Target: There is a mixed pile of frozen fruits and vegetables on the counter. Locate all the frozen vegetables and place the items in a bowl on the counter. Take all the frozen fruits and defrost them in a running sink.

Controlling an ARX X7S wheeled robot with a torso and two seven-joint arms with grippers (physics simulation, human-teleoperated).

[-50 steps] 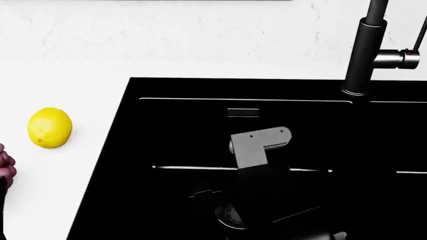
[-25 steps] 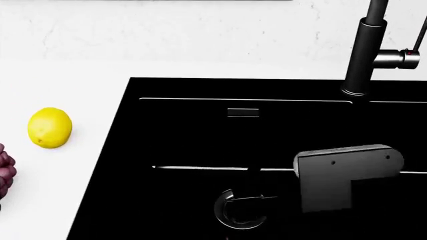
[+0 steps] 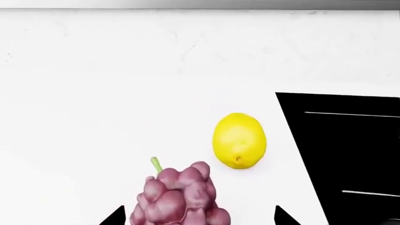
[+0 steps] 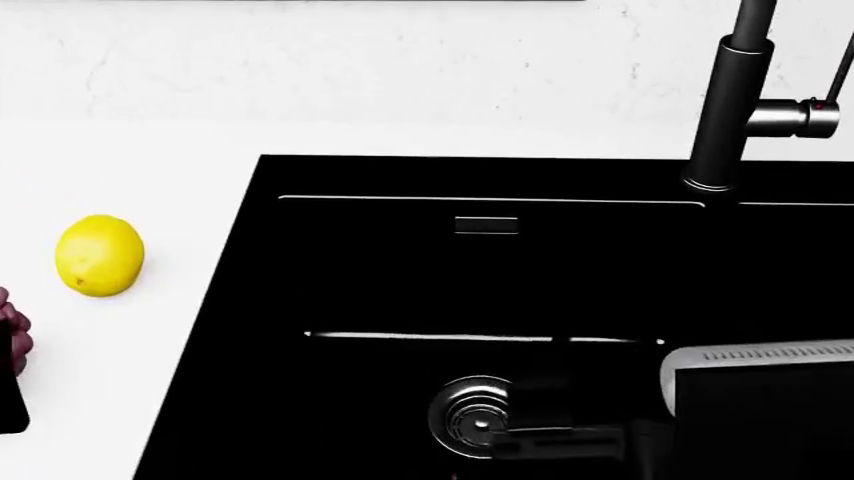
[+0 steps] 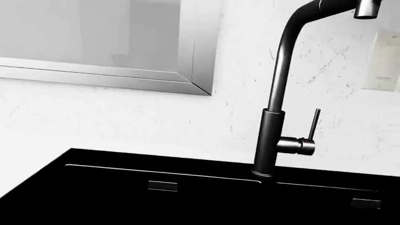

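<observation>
The frozen fruits lie on the white counter (image 3: 93, 93). They are a yellow lemon (image 3: 239, 139) (image 4: 99, 255) and a pink-red berry cluster (image 3: 181, 197) (image 4: 11, 335) with a green stem. My left gripper (image 3: 200, 218) is open, its dark fingertips (image 3: 115, 216) standing either side of the cluster without touching it. The black sink (image 4: 400, 280) is to the right of the fruit, and no water shows at its tap (image 4: 727, 110). My right arm (image 4: 761, 400) hangs over the sink's near right, its fingers lost against the black basin. The frozen vegetables and the bowl are out of view.
A round steel drain (image 4: 474, 415) sits in the basin's near part. The tap's lever (image 5: 312, 124) sticks up beside its column. Behind the sink, a white wall carries a steel-framed panel (image 5: 125, 47) and a socket plate (image 5: 382, 61).
My right arm has swung from the basin's middle to its near right, uncovering the drain. A dark part of the left gripper now shows beside the berry cluster in the head view.
</observation>
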